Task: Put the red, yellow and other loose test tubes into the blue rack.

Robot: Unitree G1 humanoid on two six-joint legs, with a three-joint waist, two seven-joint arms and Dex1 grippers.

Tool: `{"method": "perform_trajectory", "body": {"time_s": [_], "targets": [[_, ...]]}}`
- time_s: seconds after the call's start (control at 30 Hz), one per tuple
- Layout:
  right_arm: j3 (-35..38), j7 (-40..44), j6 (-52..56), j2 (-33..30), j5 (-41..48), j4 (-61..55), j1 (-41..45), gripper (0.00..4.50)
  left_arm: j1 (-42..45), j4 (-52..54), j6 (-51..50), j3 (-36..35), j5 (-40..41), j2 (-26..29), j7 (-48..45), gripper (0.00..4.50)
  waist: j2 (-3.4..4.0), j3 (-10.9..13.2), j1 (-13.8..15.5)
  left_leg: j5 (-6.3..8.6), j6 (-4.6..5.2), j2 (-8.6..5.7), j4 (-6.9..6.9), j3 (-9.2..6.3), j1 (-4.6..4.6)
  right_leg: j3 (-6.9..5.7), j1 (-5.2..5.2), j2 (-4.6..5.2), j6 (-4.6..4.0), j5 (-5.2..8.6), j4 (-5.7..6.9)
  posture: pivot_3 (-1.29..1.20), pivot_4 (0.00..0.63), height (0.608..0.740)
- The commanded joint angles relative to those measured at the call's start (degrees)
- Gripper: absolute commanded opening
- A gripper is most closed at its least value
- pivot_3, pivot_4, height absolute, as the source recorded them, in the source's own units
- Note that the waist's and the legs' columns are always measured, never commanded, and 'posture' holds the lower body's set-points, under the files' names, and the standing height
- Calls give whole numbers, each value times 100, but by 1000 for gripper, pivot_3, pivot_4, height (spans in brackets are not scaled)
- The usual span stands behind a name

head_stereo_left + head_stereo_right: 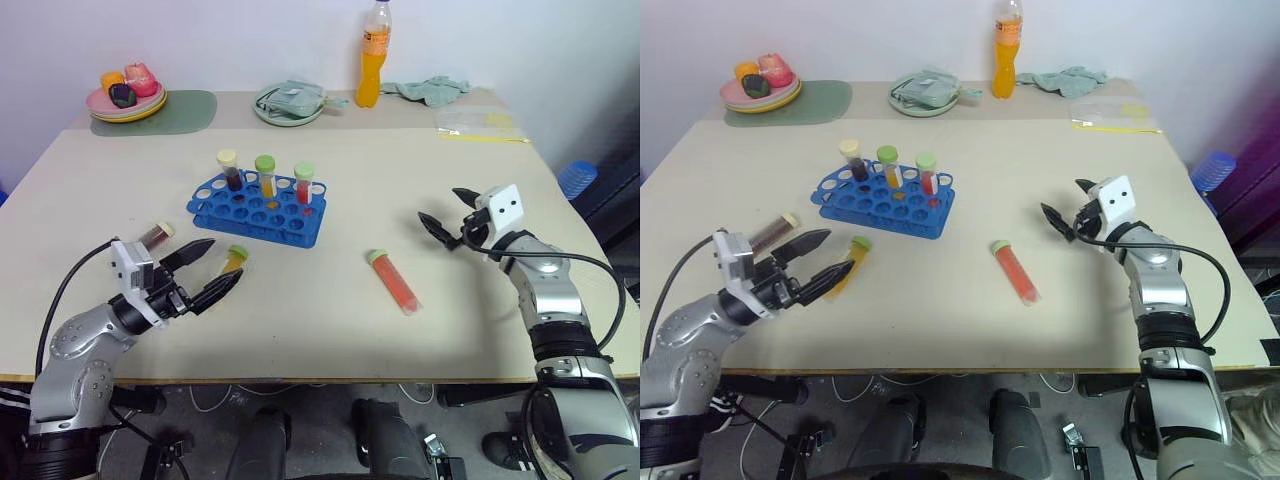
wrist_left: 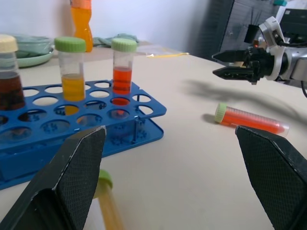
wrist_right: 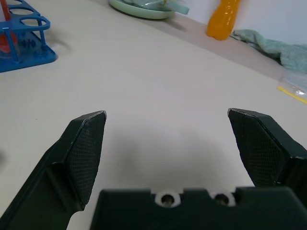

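The blue rack (image 1: pixel 258 212) stands left of the table's middle with three capped tubes upright in its back row. A loose red test tube (image 1: pixel 393 282) with a green cap lies on the table to the right of the rack. Between the fingertips of my open left gripper (image 1: pixel 226 261) lies a yellow tube (image 1: pixel 233 260), and the wrist view shows the tube low on the table under the fingers. A dark tube with a cream cap (image 1: pixel 157 234) rests just behind that hand. My right gripper (image 1: pixel 438 205) hovers open and empty, up and to the right of the red tube (image 2: pixel 249 120).
Along the table's back edge are an orange drink bottle (image 1: pixel 371 55), a green plate (image 1: pixel 288 104) with a cloth, stacked plates of toy fruit (image 1: pixel 125 97) on a green mat, a crumpled cloth (image 1: pixel 430 89) and a clear bag (image 1: pixel 478 122).
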State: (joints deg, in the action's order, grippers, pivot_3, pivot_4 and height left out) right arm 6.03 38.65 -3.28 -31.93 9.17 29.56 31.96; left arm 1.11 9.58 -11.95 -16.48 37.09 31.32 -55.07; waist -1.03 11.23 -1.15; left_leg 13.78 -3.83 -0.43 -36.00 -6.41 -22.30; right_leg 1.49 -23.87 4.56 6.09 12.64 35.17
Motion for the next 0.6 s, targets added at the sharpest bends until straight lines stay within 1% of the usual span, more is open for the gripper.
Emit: {"method": "perform_trajectory", "body": {"time_s": [0.03, 0.3, 0.6], "targets": [[108, 18, -143, -69, 30, -108, 155, 4500, 152, 111, 116, 10, -18, -24, 27, 4455, 0, 0, 0, 0, 0, 0, 0, 0, 0, 0, 0, 0, 0, 0, 0, 0, 150, 740], [82, -20, -127, -37, 12, -86, 226, 4500, 75, 165, 75, -96, 30, 52, -35, 4455, 0, 0, -6, 0, 0, 0, 2, 0, 1, 0, 0, -1, 0, 0, 0, 0, 150, 740], [39, -52, -37, -2, -10, -245, 181, 4500, 376, 14, 156, -65, -19, 62, -63, 4455, 1, 0, -2, 0, 0, 0, -1, 0, 1, 0, 3, 0, 0, 0, -1, 0, 150, 740]]}}
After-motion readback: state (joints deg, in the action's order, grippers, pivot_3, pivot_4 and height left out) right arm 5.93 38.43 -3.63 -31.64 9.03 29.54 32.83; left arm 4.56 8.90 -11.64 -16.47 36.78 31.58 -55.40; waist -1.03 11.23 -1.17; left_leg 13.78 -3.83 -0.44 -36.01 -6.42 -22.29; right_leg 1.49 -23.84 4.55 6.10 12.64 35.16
